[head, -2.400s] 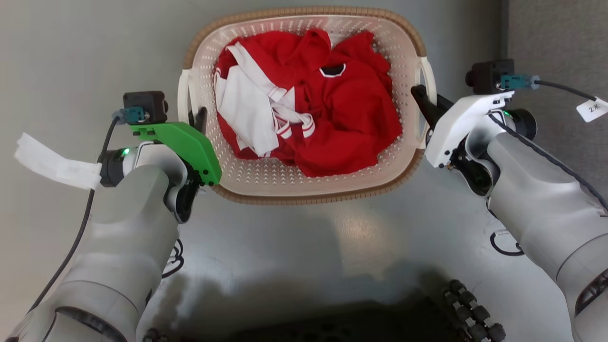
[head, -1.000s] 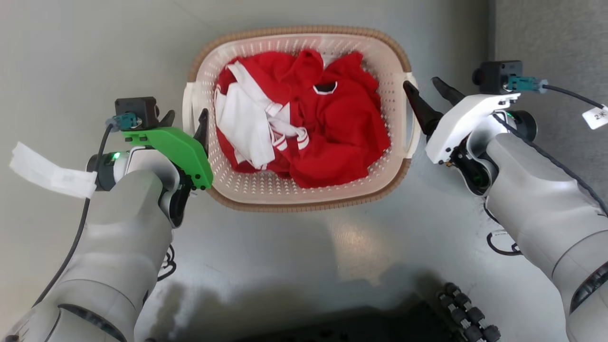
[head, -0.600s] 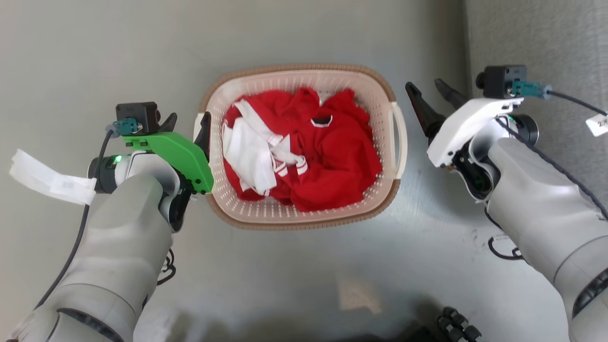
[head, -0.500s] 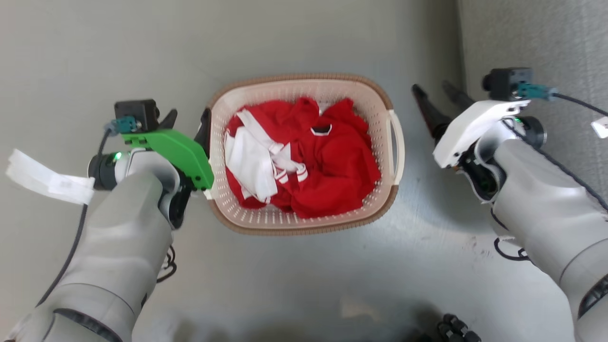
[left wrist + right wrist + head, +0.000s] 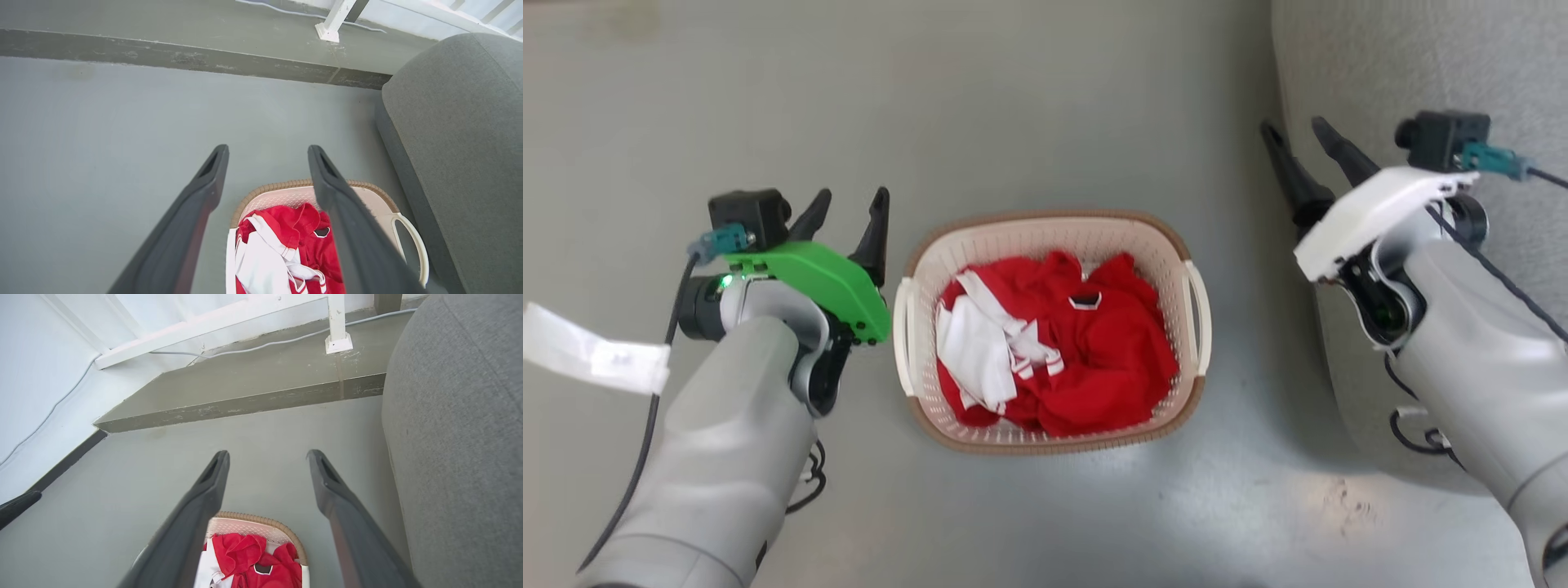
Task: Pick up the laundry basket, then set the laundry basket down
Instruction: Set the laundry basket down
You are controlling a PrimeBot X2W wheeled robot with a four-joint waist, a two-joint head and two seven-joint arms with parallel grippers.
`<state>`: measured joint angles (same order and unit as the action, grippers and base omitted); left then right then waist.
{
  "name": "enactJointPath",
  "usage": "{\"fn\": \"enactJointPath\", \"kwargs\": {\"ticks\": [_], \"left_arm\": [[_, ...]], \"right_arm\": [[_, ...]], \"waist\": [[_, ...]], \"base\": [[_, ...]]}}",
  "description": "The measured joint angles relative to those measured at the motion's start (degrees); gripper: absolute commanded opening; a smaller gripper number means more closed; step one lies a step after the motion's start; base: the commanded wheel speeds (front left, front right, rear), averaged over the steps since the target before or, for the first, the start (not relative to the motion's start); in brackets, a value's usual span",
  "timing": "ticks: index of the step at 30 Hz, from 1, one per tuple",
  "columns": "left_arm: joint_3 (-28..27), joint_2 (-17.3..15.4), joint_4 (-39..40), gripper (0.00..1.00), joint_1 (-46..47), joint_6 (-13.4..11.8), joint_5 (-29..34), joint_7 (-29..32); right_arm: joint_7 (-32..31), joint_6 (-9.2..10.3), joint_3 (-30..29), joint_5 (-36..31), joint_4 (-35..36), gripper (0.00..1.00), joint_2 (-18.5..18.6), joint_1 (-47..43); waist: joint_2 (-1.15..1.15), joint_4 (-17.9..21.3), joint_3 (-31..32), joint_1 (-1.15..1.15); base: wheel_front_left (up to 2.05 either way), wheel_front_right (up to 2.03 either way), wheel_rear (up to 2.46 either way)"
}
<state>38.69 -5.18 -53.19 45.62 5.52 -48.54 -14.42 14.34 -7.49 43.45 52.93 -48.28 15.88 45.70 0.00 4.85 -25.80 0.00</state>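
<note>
The left end effector (image 5: 852,196) and right end effector (image 5: 1291,126) have come off the handles (image 5: 1199,314) of the laundry basket (image 5: 1045,219). The basket stands on the floor (image 5: 1013,98) at view centre, red-and-white garments (image 5: 1111,359) inside. End effectors: fingers apart, empty, at its 10 and 2 o'clock.

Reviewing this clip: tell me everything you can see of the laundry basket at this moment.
The laundry basket is a rounded-rectangular cream plastic tub with perforated walls, a brown woven-look rim and a white loop handle on each short side. It stands upright on the grey floor, beside a grey upholstered seat, holding crumpled red and white clothes. Nothing grips it: the left end effector and right end effector are open and apart from it.
</note>
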Motion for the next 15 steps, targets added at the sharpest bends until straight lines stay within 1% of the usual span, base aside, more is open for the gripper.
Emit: {"fn": "enactJointPath", "kwargs": {"ticks": [2,5,6,12,15], "left_arm": [[-1.3,-0.2,2.1,1.0,-1.3,-0.5,1.0,0.0],[-3.3,-0.4,4.8,1.0,-3.3,-0.6,1.9,0.0],[-4.1,-0.4,5.8,1.0,-4.3,-1.1,2.7,0.0],[-8.6,-0.5,11.7,1.0,-10.3,-2.5,5.5,0.0],[-9.8,-0.9,14.3,1.0,-13.1,-2.9,8.1,0.0]], "right_arm": [[0.0,0.01,-1.6,-1.0,1.1,1.0,0.4,-1.8],[0.0,0.15,-3.6,-2.6,2.8,1.0,0.7,-4.9],[0.0,0.49,-4.4,-3.3,3.5,1.0,0.7,-5.9],[0.0,1.04,-9.2,-6.5,7.5,1.0,0.9,-11.5],[0.0,1.6,-11.4,-8.3,10.1,1.0,0.5,-14.3]], "waist": [[0.0,-0.2,1.6,0.0],[0.0,-0.5,3.9,0.0],[0.0,-0.6,4.7,0.0],[0.0,-1.2,9.4,0.0],[0.0,-1.6,11.7,0.0]], "base": [[0.0,0.0,0.0],[0.0,0.0,0.0],[0.0,0.0,0.0],[0.0,0.0,0.0],[0.0,0.0,0.0]]}}
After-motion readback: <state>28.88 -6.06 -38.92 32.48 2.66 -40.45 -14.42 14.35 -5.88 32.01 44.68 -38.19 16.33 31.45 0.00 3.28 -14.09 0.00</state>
